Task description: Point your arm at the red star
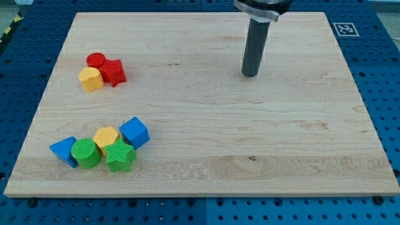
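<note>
The approach is not yet made: my tip [250,74] stands on the wooden board [250,137], well apart from the red star [114,72] at the view's upper left. There is no pincer, only a rod. Next calls for a leftward slide. The star touches a yellow block [91,79] and red cylinder [95,60].

A pale wooden board [206,125] on a blue pegboard table [387,94] carries a red cylinder [95,60] touching a yellow block [91,79] at ten o'clock, while blue [64,151], green [85,153], yellow [105,137] blocks, a green star [120,156] and a blue cube [134,132] huddle at eight o'clock.
</note>
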`<control>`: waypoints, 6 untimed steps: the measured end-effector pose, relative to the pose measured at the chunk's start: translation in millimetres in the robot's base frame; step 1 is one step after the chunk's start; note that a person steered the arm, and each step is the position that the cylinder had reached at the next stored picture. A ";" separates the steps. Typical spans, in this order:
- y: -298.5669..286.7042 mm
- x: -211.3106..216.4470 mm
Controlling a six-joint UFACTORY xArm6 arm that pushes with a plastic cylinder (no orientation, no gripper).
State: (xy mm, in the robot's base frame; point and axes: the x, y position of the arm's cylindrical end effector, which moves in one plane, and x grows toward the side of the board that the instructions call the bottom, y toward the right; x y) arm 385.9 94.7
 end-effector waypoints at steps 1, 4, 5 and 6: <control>0.0 0.0; -106.3 21.3; -145.2 47.7; -197.7 65.8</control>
